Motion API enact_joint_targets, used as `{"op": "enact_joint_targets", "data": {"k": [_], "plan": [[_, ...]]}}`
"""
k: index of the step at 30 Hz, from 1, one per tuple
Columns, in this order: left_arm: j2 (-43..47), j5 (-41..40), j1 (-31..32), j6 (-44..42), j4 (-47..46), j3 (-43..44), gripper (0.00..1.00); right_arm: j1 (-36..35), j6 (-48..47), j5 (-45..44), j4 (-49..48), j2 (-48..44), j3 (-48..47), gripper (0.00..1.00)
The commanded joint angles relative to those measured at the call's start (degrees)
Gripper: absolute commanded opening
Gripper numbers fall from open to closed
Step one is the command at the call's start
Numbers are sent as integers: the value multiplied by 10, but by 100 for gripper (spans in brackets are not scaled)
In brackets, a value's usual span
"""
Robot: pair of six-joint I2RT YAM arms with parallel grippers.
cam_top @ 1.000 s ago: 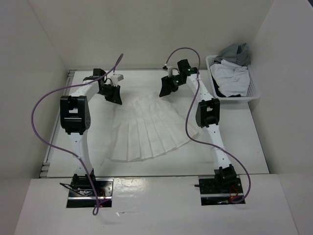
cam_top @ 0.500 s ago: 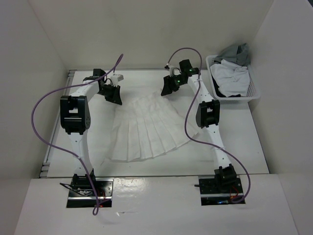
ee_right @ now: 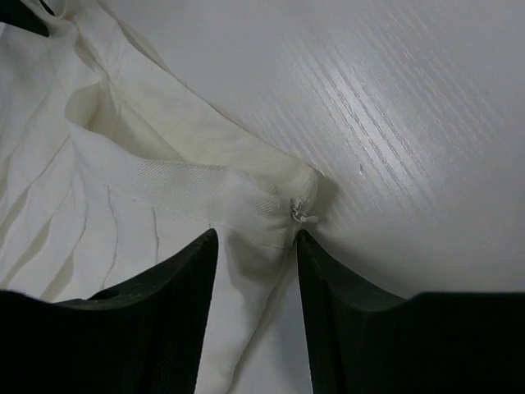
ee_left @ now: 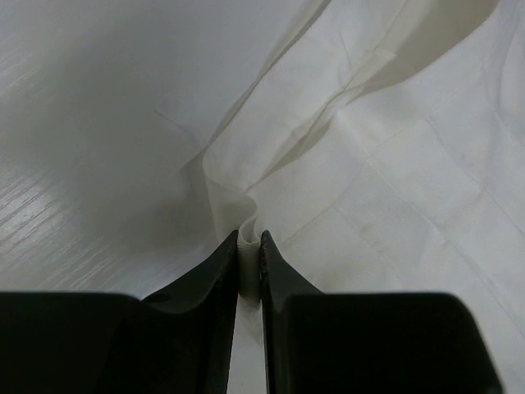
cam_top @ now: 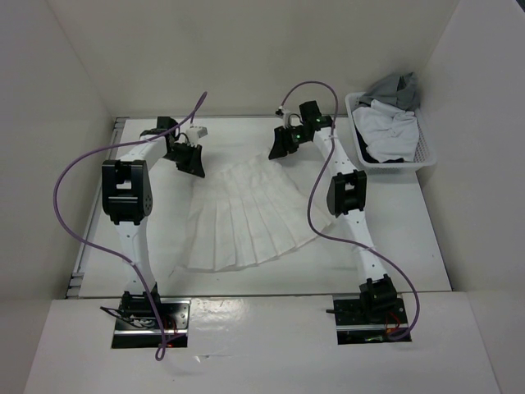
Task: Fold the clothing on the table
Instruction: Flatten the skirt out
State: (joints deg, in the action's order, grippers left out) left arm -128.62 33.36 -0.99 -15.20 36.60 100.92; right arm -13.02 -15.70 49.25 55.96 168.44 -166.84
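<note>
Wrist views only — left hand (ee_left: 249,240) pinches skirt (cam_top: 246,213); right hand (ee_right: 254,238) half-open astride waistband (ee_right: 189,185)

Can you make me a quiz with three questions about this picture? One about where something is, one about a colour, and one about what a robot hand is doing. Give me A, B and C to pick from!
1. Where is the basket?
A. at the far right corner of the table
B. at the near left corner
C. in the middle

2. What colour is the skirt?
A. red
B. white
C. blue

3. What is the left gripper doing?
A. hanging open in the air
B. pinching the skirt
C. holding the basket

Answers:
1 A, it sits far back on the right side.
2 B, all its pleats are white.
3 B, the wrist view shows it shut on a fold of fabric.
</note>
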Motion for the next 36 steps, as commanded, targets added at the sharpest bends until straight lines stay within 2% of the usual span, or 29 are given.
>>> {"op": "enact_joint_targets", "data": {"k": [1, 3, 5, 6, 7, 8, 11, 13, 20, 24, 29, 33, 36], "plan": [[-13, 20, -3, -23, 13, 20, 21, -12, 14, -14, -7, 37, -23, 49], [-13, 20, -3, -23, 13, 20, 21, -12, 19, -14, -12, 43, -28, 45], [-18, 20, -3, -23, 13, 20, 21, -12, 30, -20, -12, 43, -33, 32], [-18, 20, -3, -23, 13, 20, 21, -12, 30, -25, -17, 48, -33, 25], [-18, 25, 2, -23, 18, 26, 21, -12, 36, -31, -17, 48, -38, 9], [-18, 25, 2, -23, 18, 26, 21, -12, 36, -31, -17, 48, -38, 0], [-13, 25, 2, -23, 24, 31, 21, -12, 36, -38, 2, 41, -44, 0], [5, 25, 2, -23, 24, 31, 17, -12, 36, -38, 19, 21, -44, 0], [91, 30, 2, -23, 46, 48, 14, -17, 30, -64, 28, -134, 19, 0], [147, 30, 2, -23, 46, 55, 13, -17, 13, -80, 21, -266, 111, 0], [195, 30, 2, -23, 51, 74, 13, -17, -18, -109, 2, -376, 244, 0], [217, 35, 2, -23, 51, 89, 13, -17, -18, -140, -52, -466, 334, 0], [244, 41, 2, -10, 39, 94, 13, -17, 6, -201, -88, -526, 373, 0]]}}
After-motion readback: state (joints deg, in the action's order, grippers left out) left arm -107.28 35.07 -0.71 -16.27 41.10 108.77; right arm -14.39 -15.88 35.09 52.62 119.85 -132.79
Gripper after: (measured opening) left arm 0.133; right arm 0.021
